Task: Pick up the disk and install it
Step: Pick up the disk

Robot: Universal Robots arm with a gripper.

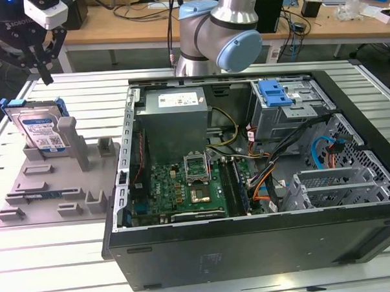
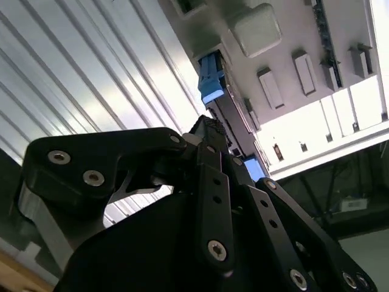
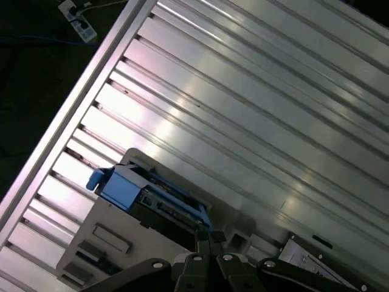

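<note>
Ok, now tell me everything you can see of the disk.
The disk is a flat rectangular silver drive with a white-and-blue label facing the exterior view and a blue plastic bracket around its edges, corners sticking out at the top. It stands on edge, nearly upright, in a slot of the grey fixture at the exterior view's left, a grey post of that fixture just in front of it. The gripper hangs above it, not touching.
</note>
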